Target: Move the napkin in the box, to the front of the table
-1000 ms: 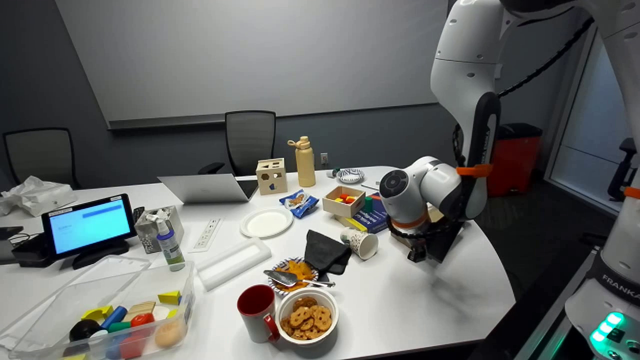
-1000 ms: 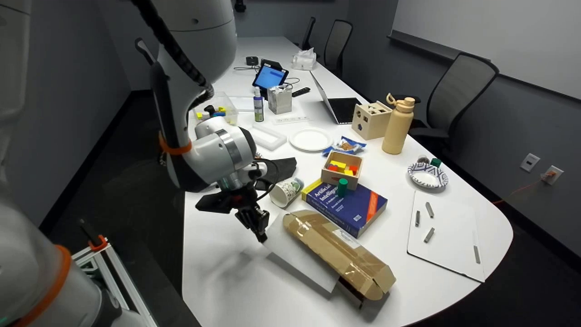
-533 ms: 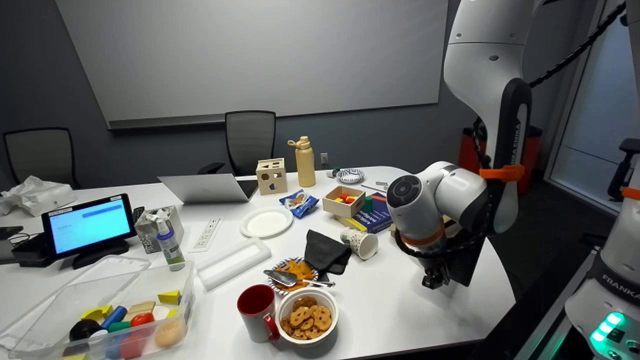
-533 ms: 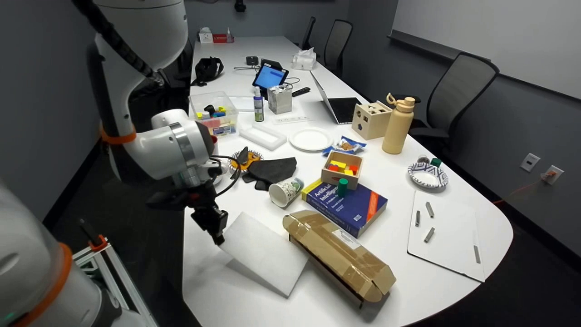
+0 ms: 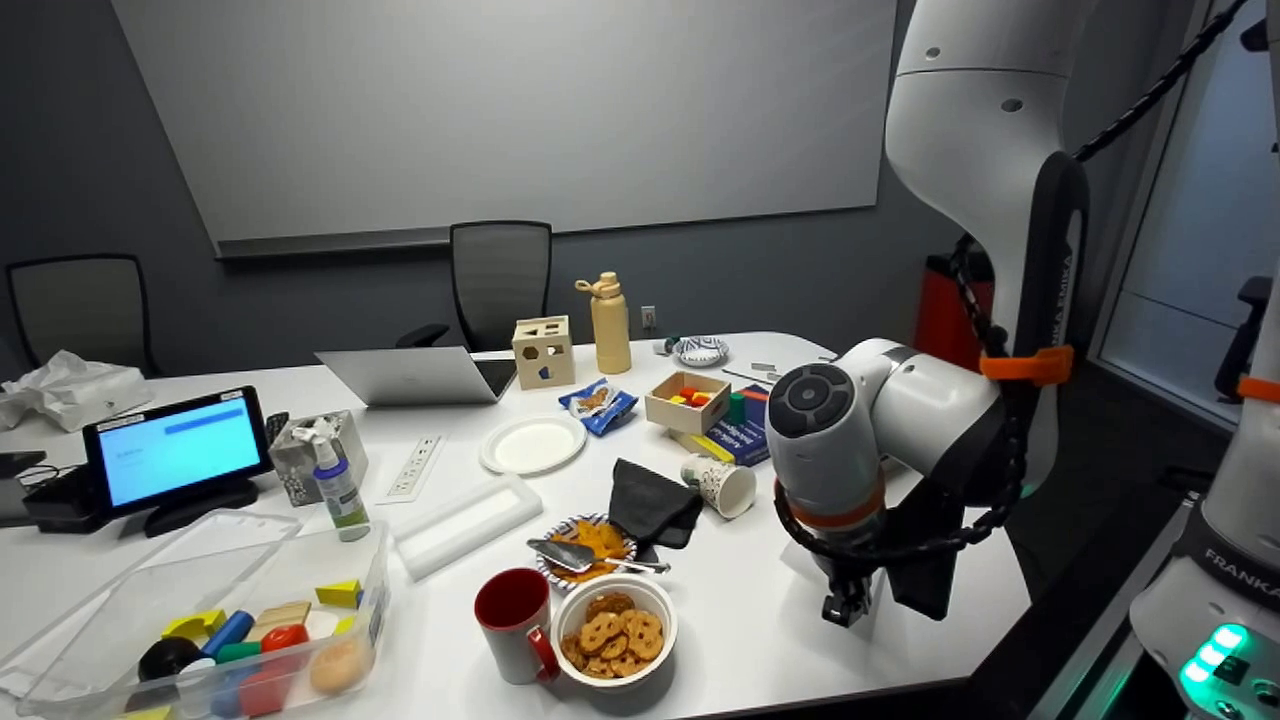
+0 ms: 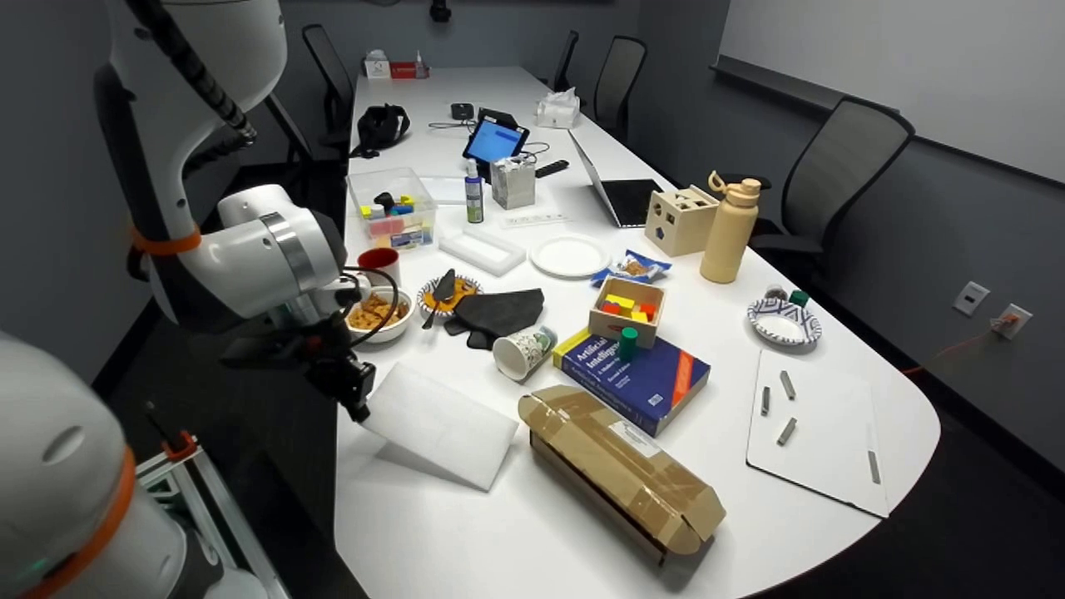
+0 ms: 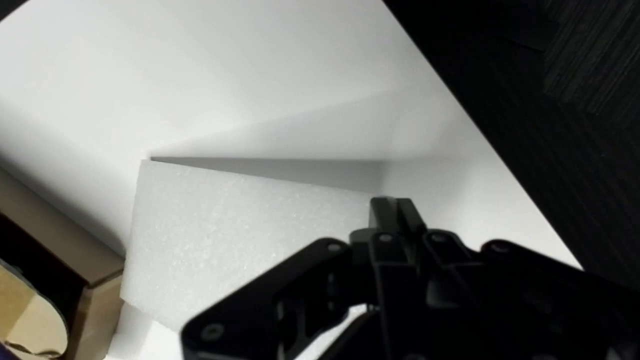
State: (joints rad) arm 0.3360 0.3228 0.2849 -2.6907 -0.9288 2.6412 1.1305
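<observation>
Gripper (image 7: 392, 206) clamped on the white sheet (image 6: 445, 426), presumably the napkin, having drawn it toward ten o'clock from the cardboard box (image 6: 624, 470) in an exterior view; placement probably follows.

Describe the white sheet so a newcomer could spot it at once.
On the table, find the long brown box. Beside it, on the robot's side, is the sheet: plain white, rectangular. Unlike its neighbours, it slants, one corner in the jaws.

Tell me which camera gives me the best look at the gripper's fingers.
The wrist view, since it shows the fingers large and nearly together at the edge of the white sheet. Both exterior views show them only small and dark, their gap hard to make out.
</observation>
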